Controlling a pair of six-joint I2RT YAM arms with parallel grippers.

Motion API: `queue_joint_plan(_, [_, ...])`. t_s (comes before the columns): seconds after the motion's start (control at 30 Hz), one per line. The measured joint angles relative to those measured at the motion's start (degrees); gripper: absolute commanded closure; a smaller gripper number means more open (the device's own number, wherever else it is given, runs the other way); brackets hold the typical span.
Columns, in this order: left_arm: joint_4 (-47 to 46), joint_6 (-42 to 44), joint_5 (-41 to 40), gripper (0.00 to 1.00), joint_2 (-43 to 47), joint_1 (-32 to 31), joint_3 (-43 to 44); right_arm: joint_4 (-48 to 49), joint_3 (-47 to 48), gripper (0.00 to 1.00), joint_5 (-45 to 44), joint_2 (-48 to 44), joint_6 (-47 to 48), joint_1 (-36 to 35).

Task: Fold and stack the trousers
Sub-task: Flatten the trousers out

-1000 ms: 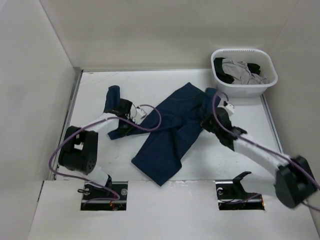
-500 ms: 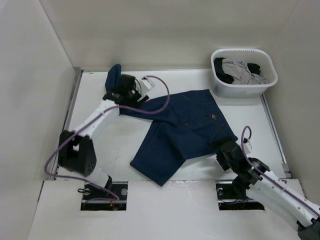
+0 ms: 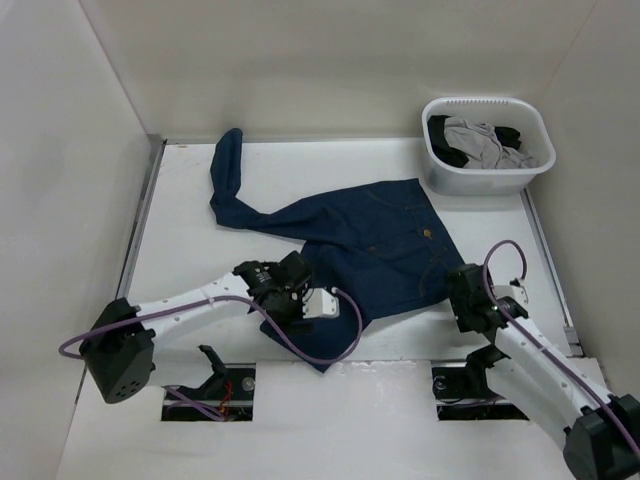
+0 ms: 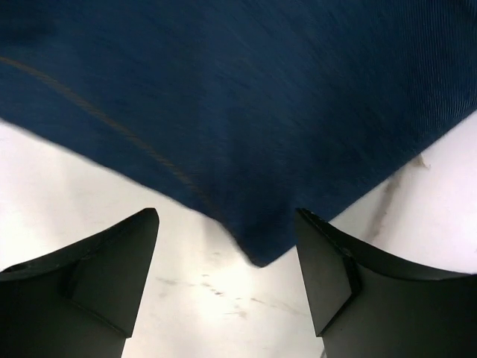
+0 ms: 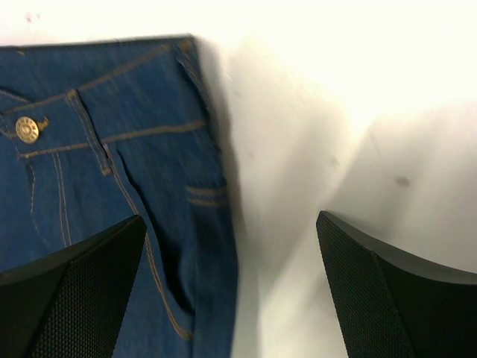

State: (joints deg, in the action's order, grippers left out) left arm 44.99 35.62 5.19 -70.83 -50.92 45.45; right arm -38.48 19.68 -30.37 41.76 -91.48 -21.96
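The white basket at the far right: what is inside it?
A crumpled grey garment lies between black fabric at the left and right. The basket floor beneath them is covered.

The trousers [image 3: 370, 245] now lie spread out. The left gripper [image 4: 227, 224] and right gripper [image 5: 231, 218] have released them and drawn back toward the near edge.

White table [image 3: 180, 250], plain white walls [image 3: 300, 60]

I see trousers [image 5: 112, 149] as matt woven denim with a shiny metal button [image 5: 27, 129]; tabletop [image 4: 186, 298] smooth white, scuffed; right claw [image 5: 231, 218] pads [image 5: 74, 298] matt black (fine mesh texture); basket [image 3: 480, 183] white plastic.
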Motion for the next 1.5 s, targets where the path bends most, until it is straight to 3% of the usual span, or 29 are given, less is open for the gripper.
queue_joint_plan(0.23, [-5.7, 2.4, 0.0, 0.33, -4.3, -0.5, -8.1, 13.9, 1.5, 0.0, 3.5, 10.1, 12.0, 12.1])
queue_joint_plan(0.3, [-6.9, 3.3, 0.7, 0.5, -2.8, -0.5, -9.1, 18.1, 1.9, 0.07, 5.2, 12.7, 15.1, 14.3])
queue_joint_plan(0.33, [-7.3, 3.7, 1.2, 0.67, -2.4, -0.5, -9.6, 19.8, 2.0, 0.12, 6.0, 13.8, 16.6, 14.9])
queue_joint_plan(0.37, [-7.7, 4.1, 1.7, 0.91, -2.2, -0.5, -9.8, 21.5, 2.2, 0.28, 7.0, 15.1, 18.0, 15.2])
queue_joint_plan(0.4, [-8.4, 4.5, 1.8, 0.92, -2.3, -0.6, -9.9, 23.5, 2.6, 0.31, 8.3, 16.7, 19.4, 15.3])
queue_joint_plan(0.47, [-11.0, 4.1, 1.0, 1.0, -3.0, -0.3, -9.9, 25.7, 3.4, 0.56, 11.1, 19.7, 21.3, 15.6])
queue_joint_plan(0.53, [-13.9, 3.9, -0.3, 1.0, -3.4, 0.5, -9.8, 28.7, 4.1, 0.98, 13.8, 23.9, 22.7, 15.6])
queue_joint_plan(0.63, [-16.3, 4.0, -2.2, 1.0, -2.9, 4.1, -9.9, 31.0, 4.2, 1.0, 16.6, 25.4, 23.3, 15.5])
queue_joint_plan(0.77, [-14.5, 7.1, -3.8, 1.0, 2.0, 19.9, -6.6, 30.9, 5.7, 1.0, 18.4, 22.6, 24.2, 9.9])
queue_joint_plan(0.93, [-10.9, 15.6, 0.9, 1.0, 3.1, 48.6, 18.3, 28.5, 20.1, 1.0, 16.5, 15.8, 29.6, -3.9])
queue_joint_plan(1.03, [-10.1, 19.1, 6.3, 1.0, 0.2, 60.5, 35.1, 26.1, 31.8, 1.0, 10.2, 14.3, 36.7, -13.4])
queue_joint_plan(1.1, [-9.4, 21.7, 8.2, 0.99, -0.4, 63.4, 40.0, 26.4, 35.1, 1.0, 7.8, 13.4, 40.0, -16.6])
queue_joint_plan(1.17, [-8.0, 24.3, 9.7, 0.98, -0.5, 62.9, 42.0, 26.5, 35.9, 1.0, 5.2, 11.9, 42.6, -17.8])
queue_joint_plan(1.27, [-3.6, 29.0, 10.4, 0.93, -1.8, 54.2, 39.7, 25.3, 33.9, 1.0, 1.6, 9.9, 44.4, -17.7])
queue_joint_plan(1.33, [-1.5, 31.0, 10.0, 0.77, -4.7, 47.8, 35.4, 23.8, 31.6, 1.0, 0.3, 9.2, 45.0, -17.4])
queue_joint_plan(1.37, [-0.5, 31.6, 9.6, 0.59, -7.4, 44.6, 33.0, 23.0, 30.1, 1.0, -0.2, 9.0, 45.3, -17.0])
queue_joint_plan(1.4, [0.2, 31.7, 9.1, 0.49, -10.3, 42.4, 31.1, 22.4, 29.2, 1.0, -0.3, 9.0, 45.5, -16.7])
queue_joint_plan(1.5, [1.5, 29.9, 7.2, 0.35, -20.9, 37.6, 27.2, 20.0, 27.3, 1.0, -0.9, 8.5, 45.8, -14.9])
